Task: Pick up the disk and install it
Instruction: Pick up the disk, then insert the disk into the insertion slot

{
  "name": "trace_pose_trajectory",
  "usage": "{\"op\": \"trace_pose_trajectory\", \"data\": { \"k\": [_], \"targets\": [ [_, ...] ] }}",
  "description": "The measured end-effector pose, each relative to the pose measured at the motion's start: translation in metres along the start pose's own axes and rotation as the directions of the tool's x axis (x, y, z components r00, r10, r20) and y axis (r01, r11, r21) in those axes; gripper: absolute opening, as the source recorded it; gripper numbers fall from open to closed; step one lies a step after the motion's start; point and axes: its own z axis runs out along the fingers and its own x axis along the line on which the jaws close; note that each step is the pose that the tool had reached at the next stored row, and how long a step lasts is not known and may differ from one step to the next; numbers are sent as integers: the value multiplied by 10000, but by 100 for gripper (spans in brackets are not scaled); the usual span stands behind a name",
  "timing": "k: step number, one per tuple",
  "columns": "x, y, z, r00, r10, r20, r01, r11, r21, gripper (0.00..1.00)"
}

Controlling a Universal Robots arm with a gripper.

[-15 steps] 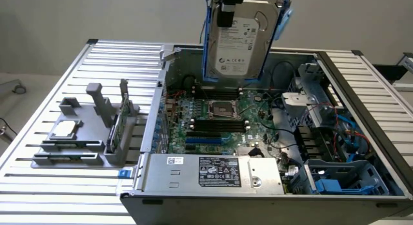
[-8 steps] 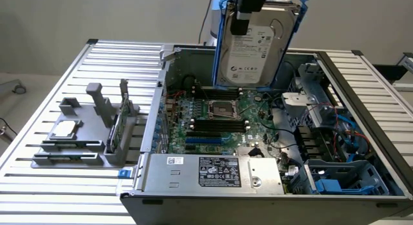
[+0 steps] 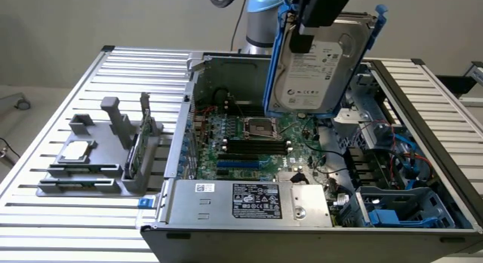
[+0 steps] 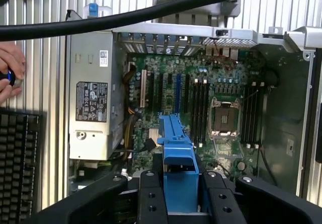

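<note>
The disk point(image 3: 317, 70), a silver-grey hard drive with a white label and blue carrier rails, hangs upright in the air above the open computer case point(image 3: 441, 161). It sits over the motherboard's front half, nearer the power supply. My gripper point(image 3: 306, 39) is shut on its upper edge. In the wrist view my black fingers point(image 4: 151, 194) clamp the disk's blue rail point(image 4: 176, 143), which points down toward the motherboard point(image 4: 201, 103). A blue drive bay point(image 3: 400, 209) lies in the case's front corner on the exterior view's right.
A long grey power supply point(image 3: 249, 201) fills the case's front. On the exterior view's left, a grey fixture point(image 3: 98, 161) holds a small silver chip point(image 3: 76, 151) and an upright card point(image 3: 139, 138). A person's hand point(image 4: 10, 70) and a keyboard point(image 4: 17, 158) are beside the case.
</note>
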Motion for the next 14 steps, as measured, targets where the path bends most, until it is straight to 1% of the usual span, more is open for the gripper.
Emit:
{"op": "trace_pose_trajectory", "data": {
  "k": [14],
  "targets": [
    [435,-357,-1,10000,0,0,0,10000,0,33]
  ]
}}
